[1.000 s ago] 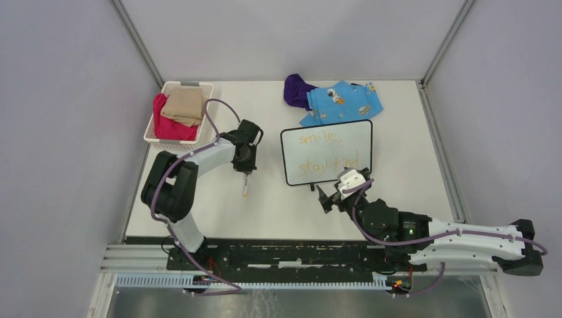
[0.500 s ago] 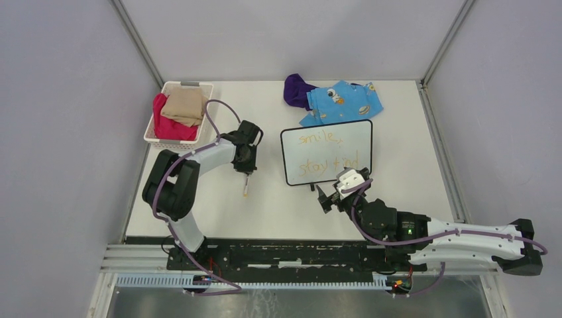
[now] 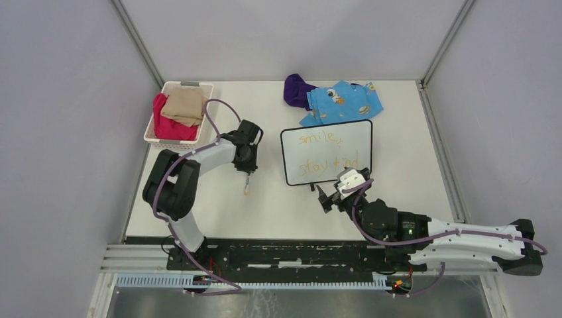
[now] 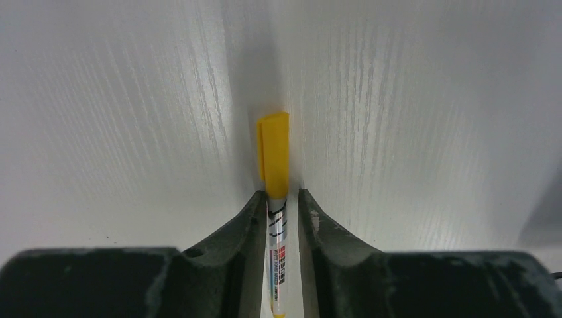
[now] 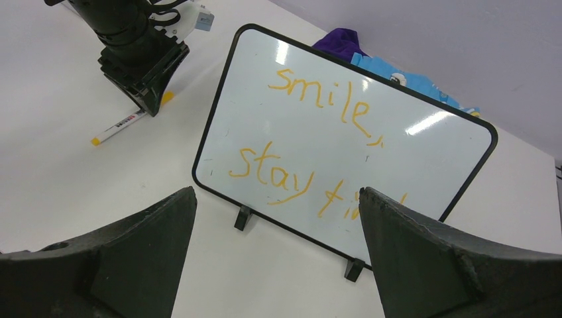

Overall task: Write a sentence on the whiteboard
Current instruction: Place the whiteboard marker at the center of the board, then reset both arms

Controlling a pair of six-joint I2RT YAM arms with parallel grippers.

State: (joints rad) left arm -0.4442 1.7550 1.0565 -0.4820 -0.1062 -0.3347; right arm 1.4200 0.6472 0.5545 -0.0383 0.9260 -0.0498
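The whiteboard [image 3: 326,152], glossy white in a thin black round-cornered frame, sits mid-table with its long axis running across, just beside the blue printed cloth [image 3: 341,101]. The sentence [image 5: 311,142], in thin orange script, reads upright toward me. Its last word is cut off by my right gripper [image 5: 275,195], which is spread wide and empty. My left gripper [image 4: 283,199] closely flanks a yellow-capped marker [image 4: 274,156]; I cannot tell whether it actually pinches it.
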